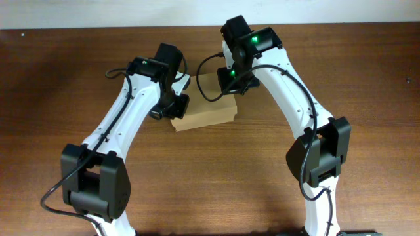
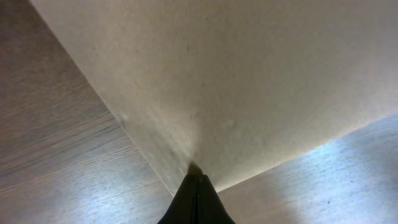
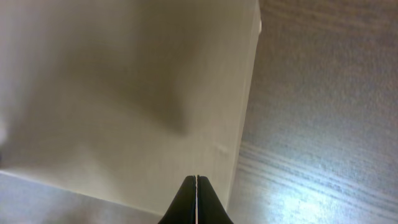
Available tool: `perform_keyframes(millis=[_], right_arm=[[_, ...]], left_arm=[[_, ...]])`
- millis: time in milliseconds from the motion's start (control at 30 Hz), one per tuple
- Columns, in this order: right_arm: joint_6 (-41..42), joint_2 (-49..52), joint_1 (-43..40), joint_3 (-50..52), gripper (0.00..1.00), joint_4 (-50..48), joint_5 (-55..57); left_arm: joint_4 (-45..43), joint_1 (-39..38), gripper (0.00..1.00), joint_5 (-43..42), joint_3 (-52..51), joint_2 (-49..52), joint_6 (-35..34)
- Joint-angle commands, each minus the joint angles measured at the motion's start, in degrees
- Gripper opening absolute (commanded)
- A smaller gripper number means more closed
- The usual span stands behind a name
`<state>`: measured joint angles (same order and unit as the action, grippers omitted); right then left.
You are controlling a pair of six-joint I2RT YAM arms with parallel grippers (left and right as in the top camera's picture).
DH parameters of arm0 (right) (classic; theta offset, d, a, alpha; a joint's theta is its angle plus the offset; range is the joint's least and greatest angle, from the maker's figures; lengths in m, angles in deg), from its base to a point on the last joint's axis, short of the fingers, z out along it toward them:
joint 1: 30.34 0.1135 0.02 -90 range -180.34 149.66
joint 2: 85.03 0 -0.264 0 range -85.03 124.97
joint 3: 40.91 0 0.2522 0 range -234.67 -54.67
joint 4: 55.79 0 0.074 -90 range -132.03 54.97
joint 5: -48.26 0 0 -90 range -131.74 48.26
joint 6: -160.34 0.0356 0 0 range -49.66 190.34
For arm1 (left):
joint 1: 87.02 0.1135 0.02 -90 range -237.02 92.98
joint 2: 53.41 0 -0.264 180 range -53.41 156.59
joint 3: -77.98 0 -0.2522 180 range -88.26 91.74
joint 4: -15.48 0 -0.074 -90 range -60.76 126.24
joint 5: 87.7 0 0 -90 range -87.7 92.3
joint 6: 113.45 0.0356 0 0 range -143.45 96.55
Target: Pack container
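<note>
On the left, the left fingers (image 2: 188,205) are pressed together into a single dark wedge. Their tip sits right at the near-left corner of the container (image 1: 207,108), seemingly touching the cardboard, though contact cannot be confirmed. They hold nothing.

The container lies flat on the wooden desk (image 1: 216,170), about mid-desk between the two arms. Its flap lid (image 1: 213,98) appears to be down, and its contents are hidden.

It looks like thin, plain cardboard, so it is probably light and fairly stiff along its folds. The broad top would likely give under a hard press. The faces are smooth and matte, so on the polished wood it would probably slide rather than tip when nudged at a corner. Whether it holds any weight cannot be told.

The box is broad, so a pinch across its body seems unlikely to work. The better hold is probably the free edge of the flap. Alternatively, each arm could steady one short end, pressing low on the walls where the board is stiffest.

On the right, the right fingers (image 3: 188,208) are likewise together and hold nothing. They hover above the top face, just inside the container's long right-hand edge, with bare desk beyond. Their height above the cardboard cannot be judged.
</note>
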<state>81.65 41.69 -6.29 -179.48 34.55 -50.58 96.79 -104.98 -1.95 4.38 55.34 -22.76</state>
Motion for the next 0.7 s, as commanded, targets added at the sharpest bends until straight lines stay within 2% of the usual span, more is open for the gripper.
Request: perform_keyframes(millis=[0,367,467,667], right_arm=[[-0.6,-0.5,0.3,2.5,0.04,-1.7,1.0],[-1.2,0.3,0.3,9.4,0.04,-5.1,0.7],[-1.5,-0.9,-0.2,6.7,0.04,-5.5,0.7],[-2.5,-4.6,-2.1,-4.9,0.04,-4.3,4.2]], left_arm=[[-1.8,-0.3,0.01,-1.1,-3.6,-0.8,0.9],[-6.9,-0.3,0.01,-0.9,-5.7,-0.8,0.9],[-5.3,-0.3,0.01,0.4,-2.7,-1.0,0.9],[0.1,0.2,0.02,8.7,9.8,-2.0,0.9]])
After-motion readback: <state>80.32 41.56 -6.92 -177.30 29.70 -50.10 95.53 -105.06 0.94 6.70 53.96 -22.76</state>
